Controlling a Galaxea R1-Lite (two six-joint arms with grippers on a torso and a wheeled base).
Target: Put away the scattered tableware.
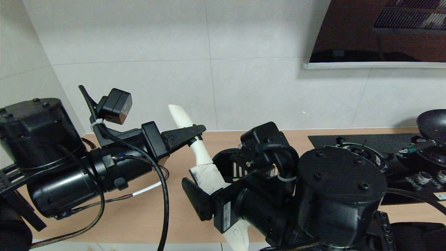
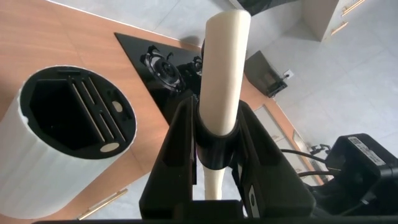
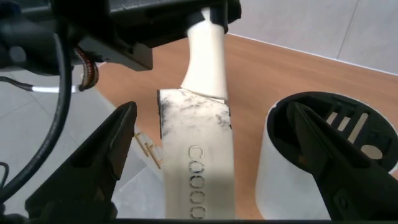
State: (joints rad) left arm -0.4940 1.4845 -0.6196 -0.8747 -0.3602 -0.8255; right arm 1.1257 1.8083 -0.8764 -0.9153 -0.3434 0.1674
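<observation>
A white knife hangs tilted over the wooden counter (image 1: 146,209), pale handle (image 1: 181,118) up and speckled white blade (image 1: 209,177) down. My left gripper (image 1: 190,134) is shut on the handle (image 2: 224,81), with the fingers (image 2: 180,143) clamped on both sides. My right gripper (image 1: 210,181) stands open around the blade (image 3: 199,162), its fingers (image 3: 93,168) well apart from the blade. Close beside the blade stands a white cylindrical utensil holder (image 3: 280,174) with a black slotted insert; the holder (image 2: 50,162) is upright, with nothing in its slots.
A black gas hob (image 1: 366,146) with knobs lies at the right, with a dark pan (image 1: 432,125) on it. A range hood (image 1: 376,35) hangs above it. A tiled wall backs the counter. Cabinet fronts (image 2: 336,18) and floor lie below the counter's front edge.
</observation>
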